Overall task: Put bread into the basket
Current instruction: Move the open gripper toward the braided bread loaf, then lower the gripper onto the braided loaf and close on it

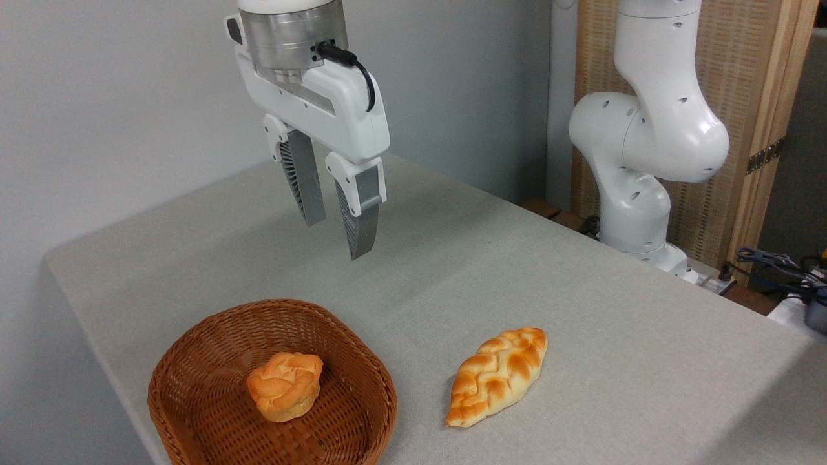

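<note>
Wicker basket (194,361) at near left, round knotted bun (285,385) inside. Braided bread (497,376) just right of it, flat on grey table (581,310), outside the rim. Farther back, raised well above the surface: gripper (336,226), fingers parted, grasping nothing.

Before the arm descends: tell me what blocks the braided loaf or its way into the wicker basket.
Nothing visible: the open gripper hangs clear behind the golden braided loaf; bare table lies between loaf and reddish-brown wicker basket.
</note>
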Action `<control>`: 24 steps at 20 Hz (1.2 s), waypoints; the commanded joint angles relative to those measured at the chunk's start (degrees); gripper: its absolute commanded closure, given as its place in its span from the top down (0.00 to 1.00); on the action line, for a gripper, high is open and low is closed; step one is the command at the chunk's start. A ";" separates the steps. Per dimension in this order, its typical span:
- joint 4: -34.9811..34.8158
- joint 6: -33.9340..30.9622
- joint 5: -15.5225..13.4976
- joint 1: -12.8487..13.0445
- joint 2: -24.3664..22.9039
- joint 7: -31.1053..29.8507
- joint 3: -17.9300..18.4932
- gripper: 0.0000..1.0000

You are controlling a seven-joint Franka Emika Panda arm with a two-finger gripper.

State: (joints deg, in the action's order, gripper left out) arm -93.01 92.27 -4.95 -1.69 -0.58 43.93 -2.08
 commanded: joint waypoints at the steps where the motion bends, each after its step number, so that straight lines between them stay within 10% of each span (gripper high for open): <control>1: -0.41 -0.95 0.56 -1.11 -0.38 0.72 0.41 1.00; 8: -12.26 2.29 0.82 -1.38 -7.49 3.08 2.42 1.00; 12: -19.65 7.04 9.15 -1.12 -9.52 6.70 2.43 1.00; 24: -36.28 21.29 17.87 -1.56 -9.44 6.70 5.32 1.00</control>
State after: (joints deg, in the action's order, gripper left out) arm -127.44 112.31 11.13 -3.46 -8.96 49.49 1.84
